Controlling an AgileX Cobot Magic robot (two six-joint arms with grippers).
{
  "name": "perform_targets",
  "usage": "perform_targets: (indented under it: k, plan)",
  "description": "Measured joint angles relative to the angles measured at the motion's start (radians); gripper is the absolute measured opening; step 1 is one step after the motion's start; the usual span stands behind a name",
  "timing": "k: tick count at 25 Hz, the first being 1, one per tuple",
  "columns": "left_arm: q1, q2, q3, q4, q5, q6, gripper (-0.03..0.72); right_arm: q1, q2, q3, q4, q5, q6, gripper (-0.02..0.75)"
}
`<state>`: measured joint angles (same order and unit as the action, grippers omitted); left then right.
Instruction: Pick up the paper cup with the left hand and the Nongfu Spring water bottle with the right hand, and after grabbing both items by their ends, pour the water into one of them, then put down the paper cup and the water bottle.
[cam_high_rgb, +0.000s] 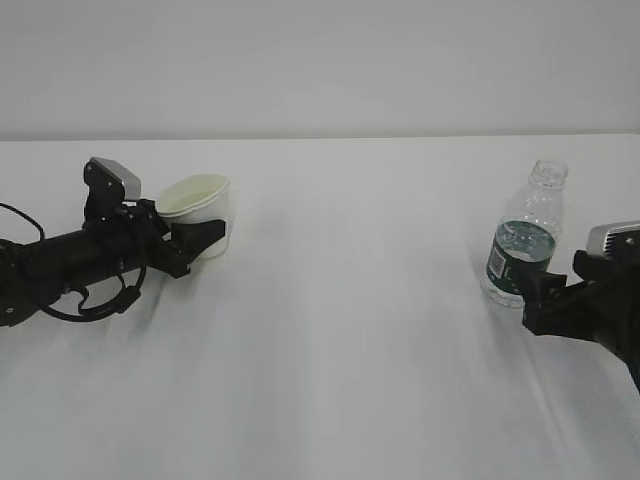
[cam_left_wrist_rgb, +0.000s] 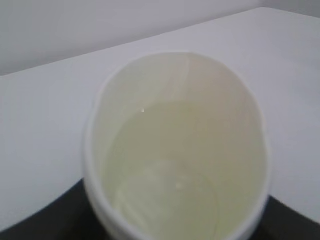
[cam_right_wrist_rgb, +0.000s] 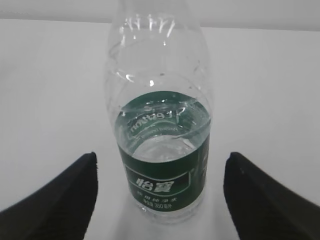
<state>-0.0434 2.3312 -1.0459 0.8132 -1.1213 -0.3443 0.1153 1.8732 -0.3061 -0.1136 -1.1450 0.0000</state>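
The left hand's black gripper (cam_high_rgb: 205, 237) pinches the small white paper cup (cam_high_rgb: 203, 205), squeezed oval and tilted, on the white table (cam_high_rgb: 340, 330). The right hand's black gripper (cam_high_rgb: 540, 290) stands spread, flanking the upright clear ribbed water bottle (cam_right_wrist_rgb: 160, 150) without touching.

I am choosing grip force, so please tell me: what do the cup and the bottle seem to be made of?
The paper cup looks like thin matte paper: white outside, cream inside, with a rolled rim squeezed oval in the left wrist view. The water bottle looks like thin, clear, glossy plastic: ribbed, with highlights, and the water level shows through. Its dark green label seems to be printed film.
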Motion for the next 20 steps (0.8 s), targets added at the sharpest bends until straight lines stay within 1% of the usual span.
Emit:
perform_targets:
  k: [12,20]
  plan:
    - [0.0,0.001,0.0,-0.002,0.0,0.002,0.422,0.0,0.0,0.0,-0.002,0.0,0.0,0.589]
    - [0.0,0.001,0.03,-0.008,-0.001,0.01,0.42,0.0,0.0,0.0,-0.002,0.0,0.0,0.589]
